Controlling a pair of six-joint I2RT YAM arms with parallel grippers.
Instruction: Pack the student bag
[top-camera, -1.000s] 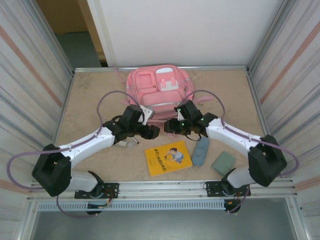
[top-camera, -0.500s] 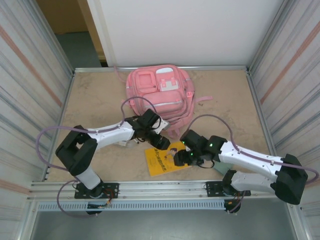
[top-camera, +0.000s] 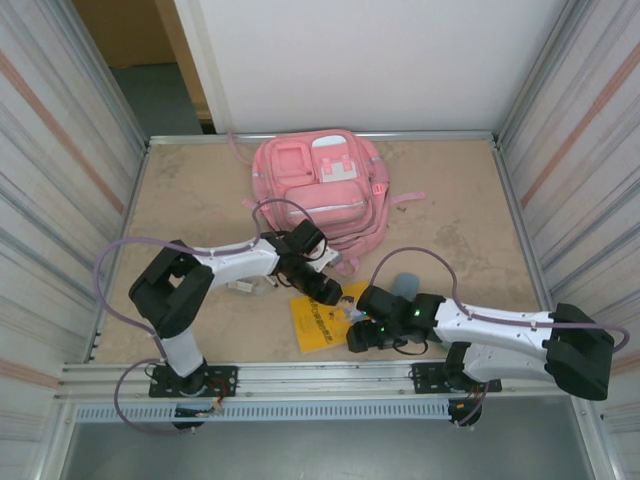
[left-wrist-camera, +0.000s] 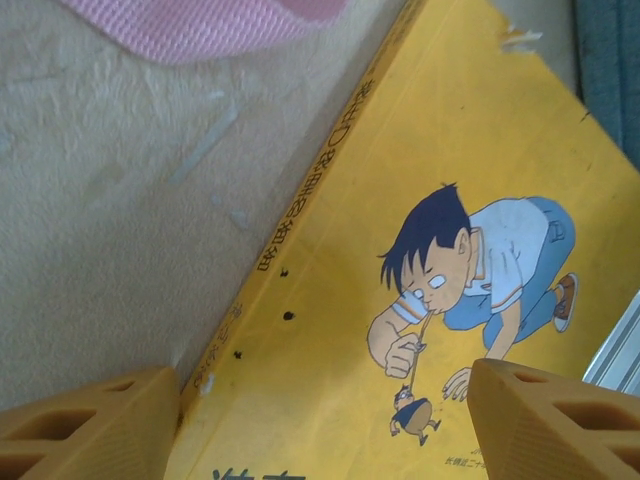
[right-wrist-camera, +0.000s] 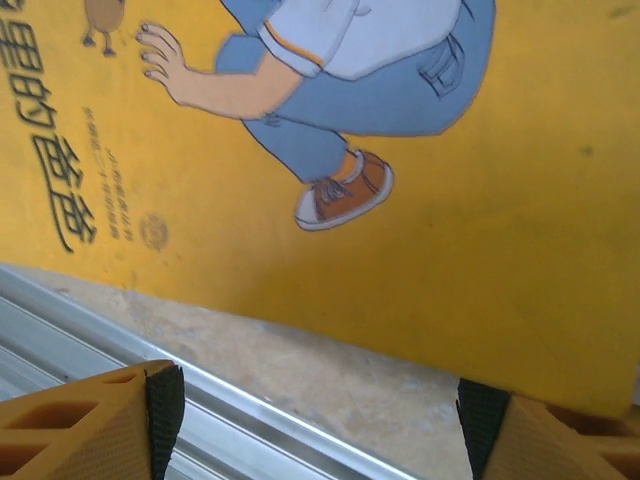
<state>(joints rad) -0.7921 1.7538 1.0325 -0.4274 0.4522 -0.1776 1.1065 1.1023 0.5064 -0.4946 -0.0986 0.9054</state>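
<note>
While poised over the yellow book (top-camera: 312, 325) | left jaws spread | right jaws spread

Top cam overhead, far; both wrist cams close over book (left-wrist-camera: 420, 200).

Table (top-camera: 190, 200) left of student bag (top-camera: 320, 185) lies open

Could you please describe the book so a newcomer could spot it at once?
Find the pink student bag at the far edge of the table, then come toward the arm bases. The book lies flat there, between the left gripper and right gripper. It is bright yellow, with a crouching cartoon boy on its cover; the neighbouring pencil case is blue-grey.
</note>
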